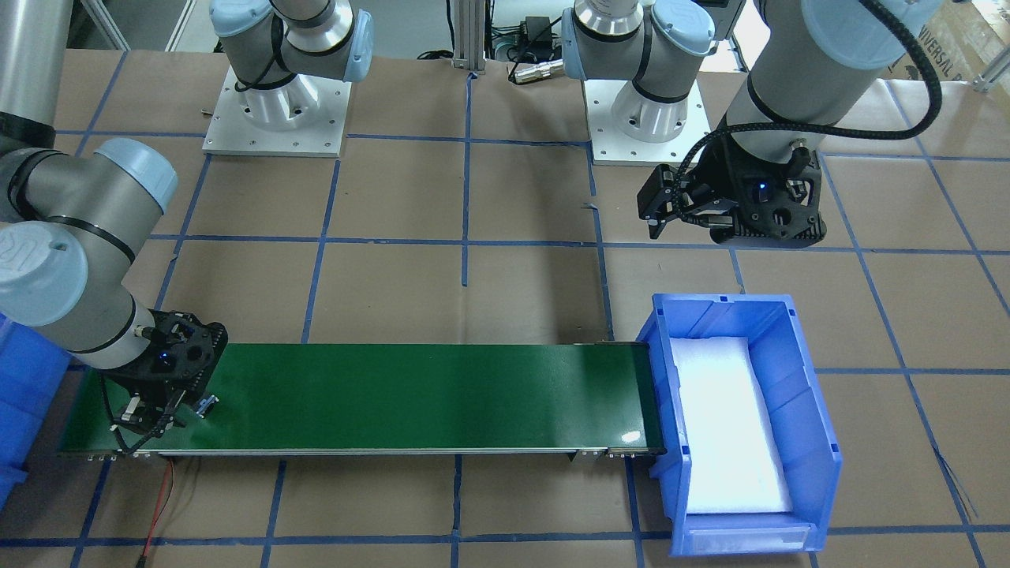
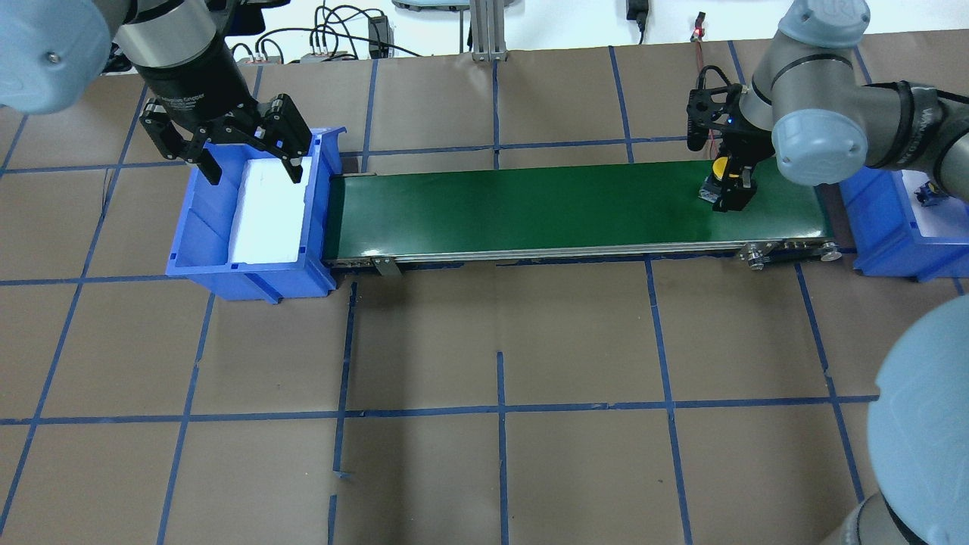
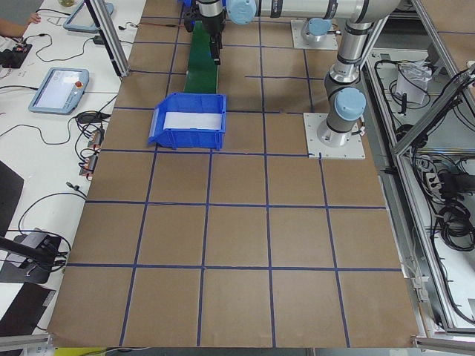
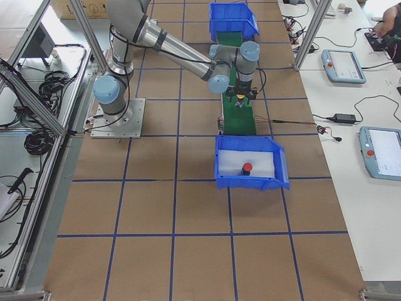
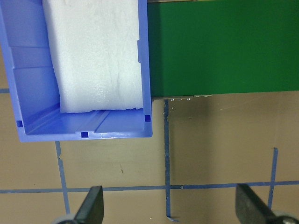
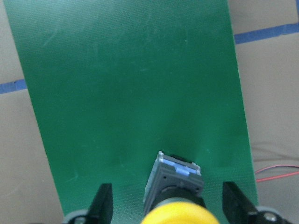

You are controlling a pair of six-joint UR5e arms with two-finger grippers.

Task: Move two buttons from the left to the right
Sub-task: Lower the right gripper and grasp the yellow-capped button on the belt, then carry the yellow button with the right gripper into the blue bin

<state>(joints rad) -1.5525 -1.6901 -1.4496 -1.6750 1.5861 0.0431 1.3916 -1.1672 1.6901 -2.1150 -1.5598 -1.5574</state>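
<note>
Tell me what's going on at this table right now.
The right gripper is low over the right end of the green belt, its fingers spread either side of the yellow button standing there, not touching it. The red button stands in the blue bin past that end. The left gripper hangs open near the other blue bin, which holds only foam.

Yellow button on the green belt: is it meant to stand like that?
It looks fine: the yellow button stands upright on the green belt, not on its side. The right pincer is open around it, fingers clear of it. Nothing looks damaged or spilled.
</note>
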